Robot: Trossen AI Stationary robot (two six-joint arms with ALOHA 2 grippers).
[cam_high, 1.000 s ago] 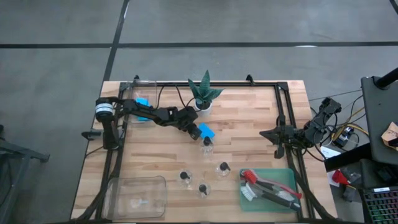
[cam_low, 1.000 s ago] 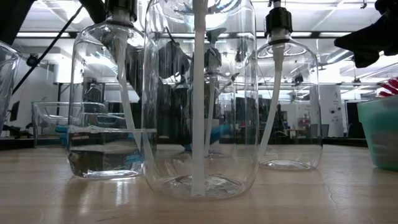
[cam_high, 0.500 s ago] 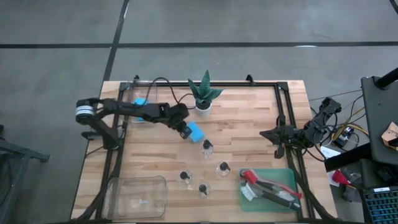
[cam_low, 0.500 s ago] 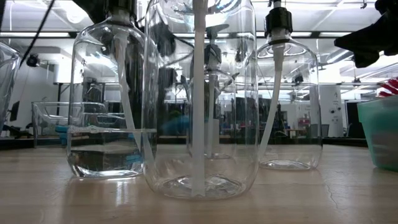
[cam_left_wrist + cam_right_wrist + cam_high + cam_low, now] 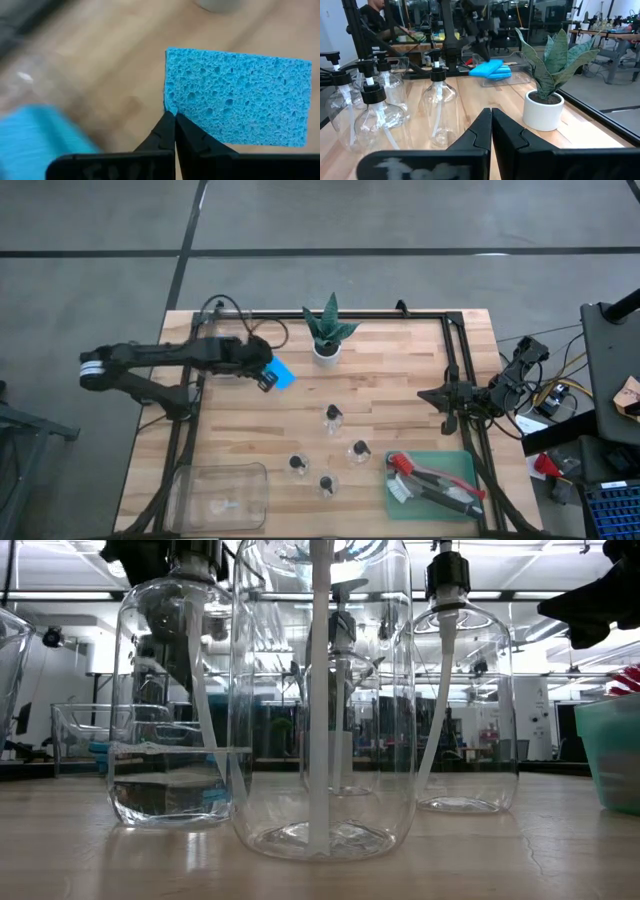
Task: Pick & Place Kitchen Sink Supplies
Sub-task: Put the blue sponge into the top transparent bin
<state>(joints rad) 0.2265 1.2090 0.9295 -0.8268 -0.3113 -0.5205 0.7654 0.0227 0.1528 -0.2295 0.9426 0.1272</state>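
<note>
My left gripper hangs over the table's far left part, shut on a flat bright-blue sponge; the wrist view shows the sponge wide and porous beyond the fingers. More blue sponges lie in a clear bin at the far left. Several clear black-capped bottles stand upright mid-table. Red and black brushes lie in the green tray. My right gripper waits shut at the table's right side. My left gripper pinches the sponge between its two fingers at one short edge, near a corner. The fingers slant down from the table's left side. The sponge sticks out past the fingertips toward the table's right, lifted clear of the wood.
A small green plant in a white pot stands at the far middle. A second clear bin sits at the near left corner. A black frame runs round the table. Bare wood lies between the bottles and the left rail.
My left gripper has gone up and toward the table's left edge, away from the farthest bottle and toward the far-left bin. It stays shut on the sponge, which has travelled with it, clear of the table. The arm's elbow has swung out past the table's left edge.
</note>
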